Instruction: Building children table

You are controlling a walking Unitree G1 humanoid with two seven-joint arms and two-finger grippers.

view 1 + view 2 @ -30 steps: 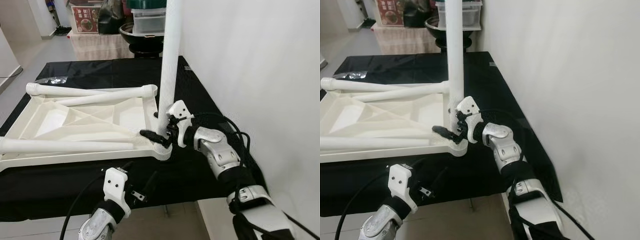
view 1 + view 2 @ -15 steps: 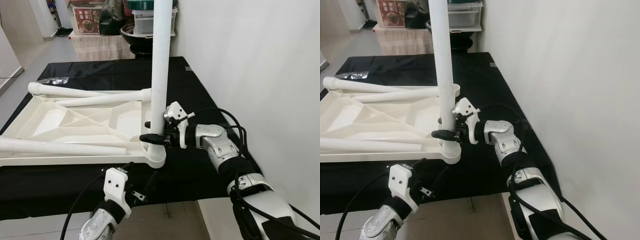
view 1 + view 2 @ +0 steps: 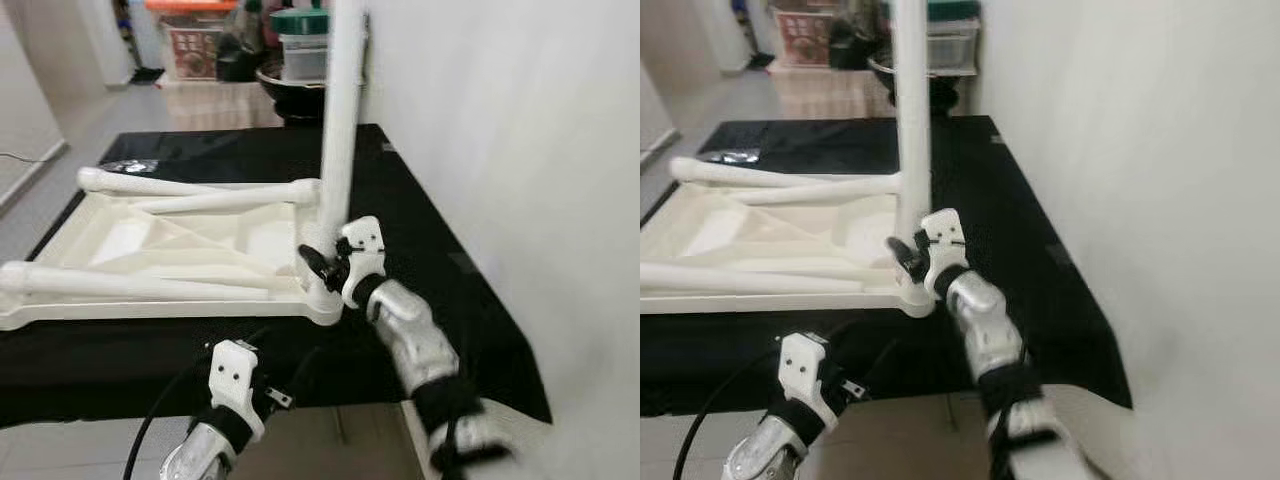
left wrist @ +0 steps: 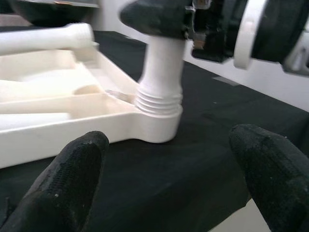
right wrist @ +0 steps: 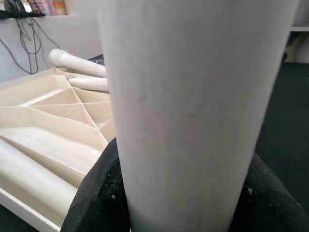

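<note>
A: Since half a second ago, right gripper swung its wrist round toward the near side; still clamped low on the upright leg. Head views?

B: Leg stood in the near right corner socket of the upside-down tabletop on black cloth.

A: Left wrist?

B: Left gripper hung above the table edge, fingers spread, nothing held. Threaded leg base seated in the socket.

A: Right wrist?

B: Black fingers hugged the leg.

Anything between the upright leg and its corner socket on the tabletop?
Nothing visible. The upright leg sits in the corner socket, threads partly showing above it. The right gripper is clamped around the leg just above.
</note>
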